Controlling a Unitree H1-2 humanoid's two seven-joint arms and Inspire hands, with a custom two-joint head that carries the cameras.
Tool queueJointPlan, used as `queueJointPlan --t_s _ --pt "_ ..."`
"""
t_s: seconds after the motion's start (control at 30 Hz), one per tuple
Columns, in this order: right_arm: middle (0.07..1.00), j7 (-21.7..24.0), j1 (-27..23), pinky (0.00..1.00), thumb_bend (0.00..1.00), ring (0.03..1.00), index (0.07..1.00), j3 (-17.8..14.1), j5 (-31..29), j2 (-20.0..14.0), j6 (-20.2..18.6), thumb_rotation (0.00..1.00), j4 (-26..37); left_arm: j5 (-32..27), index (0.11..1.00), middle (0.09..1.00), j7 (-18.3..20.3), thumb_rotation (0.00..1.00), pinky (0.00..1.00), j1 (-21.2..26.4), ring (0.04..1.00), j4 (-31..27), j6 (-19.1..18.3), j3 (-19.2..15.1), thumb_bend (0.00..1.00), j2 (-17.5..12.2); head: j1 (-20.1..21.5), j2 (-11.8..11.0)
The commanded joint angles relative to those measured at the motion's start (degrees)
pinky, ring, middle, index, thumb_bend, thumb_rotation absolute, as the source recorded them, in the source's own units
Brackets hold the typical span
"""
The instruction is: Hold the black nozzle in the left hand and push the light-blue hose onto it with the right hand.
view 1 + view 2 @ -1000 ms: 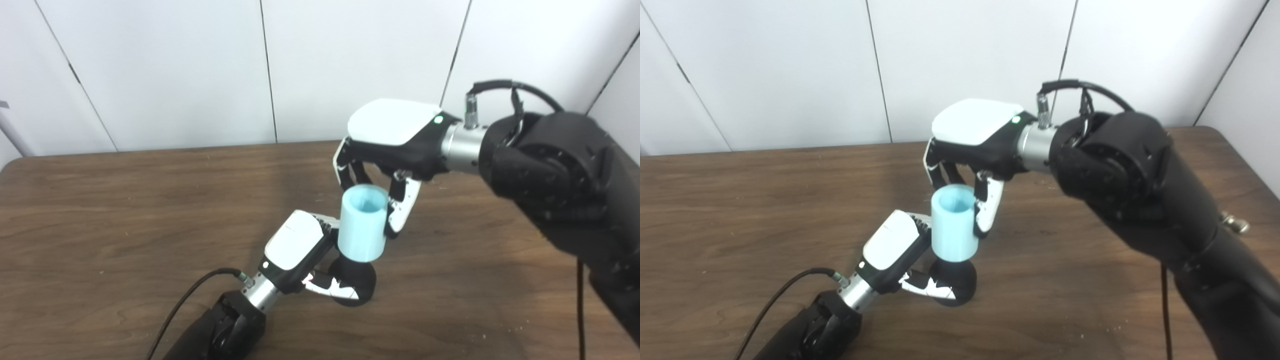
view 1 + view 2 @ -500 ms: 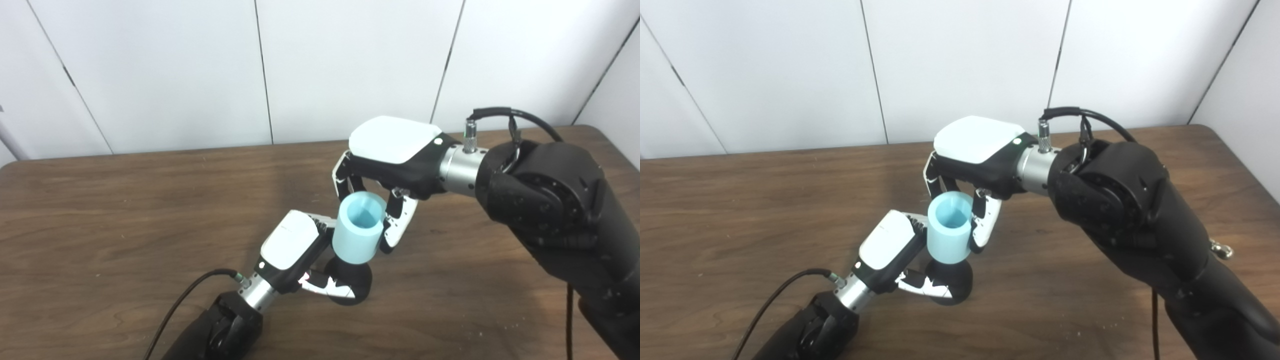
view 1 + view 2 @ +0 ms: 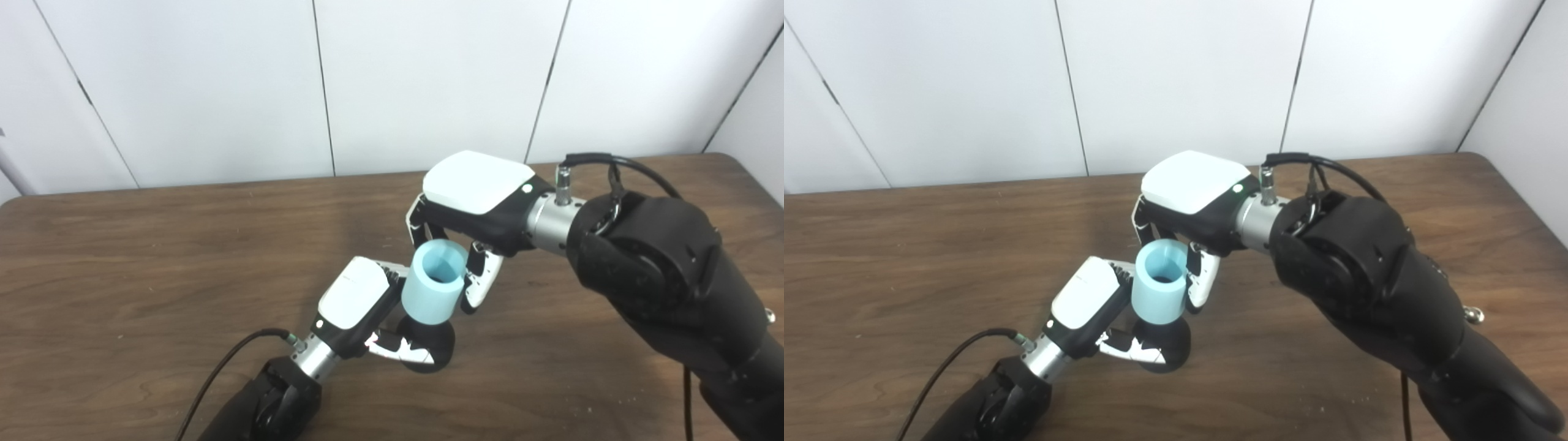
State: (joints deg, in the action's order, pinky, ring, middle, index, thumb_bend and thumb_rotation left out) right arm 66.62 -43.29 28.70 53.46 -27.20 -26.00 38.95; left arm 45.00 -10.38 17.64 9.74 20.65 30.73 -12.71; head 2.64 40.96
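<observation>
While the left hand grips the black nozzle low on the surface, the right hand, fingers wrapped around the light-blue hose, has come down from 1 o'clock. The hose now sits lower over the nozzle, so pushing looks nearly done.
</observation>
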Motion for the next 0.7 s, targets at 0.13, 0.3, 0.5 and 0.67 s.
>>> queueJointPlan --t_s 0.13,0.3,0.5,0.67 --pt "0.469 6.14 -1.0 0.03 0.53 0.121 0.476 2.91 -0.25 -0.64 -0.92 0.0 -1.54 3.85 0.377 0.387 3.88 0.35 0.37 -5.53 0.412 4.53 -2.11 2.84 0.61 -2.17 -0.07 0.2" --pt "0.469 6.14 -1.36 0.03 0.53 0.119 0.479 3.23 -1.35 -0.8 -0.92 0.0 -2.39 2.18 0.386 0.391 5.31 0.35 0.38 -5.05 0.417 4.74 -1.68 2.81 0.61 -2.45 -0.14 0.16" --pt "0.469 6.14 -1.63 0.02 0.53 0.118 0.48 3.56 -1.84 -0.59 -0.92 0.0 -2.73 0.56 0.387 0.396 6.14 0.35 0.37 -4.96 0.417 4.98 -1.73 2.74 0.62 -2.36 -0.02 0.18" --pt "0.469 6.14 -2.26 0.02 0.53 0.117 0.48 3.65 -2.78 -0.01 -0.92 0.0 -3.73 0.52 0.375 0.393 6.15 0.35 0.37 -4.97 0.417 4.98 -1.84 2.83 0.62 -2.33 0.04 0.19"
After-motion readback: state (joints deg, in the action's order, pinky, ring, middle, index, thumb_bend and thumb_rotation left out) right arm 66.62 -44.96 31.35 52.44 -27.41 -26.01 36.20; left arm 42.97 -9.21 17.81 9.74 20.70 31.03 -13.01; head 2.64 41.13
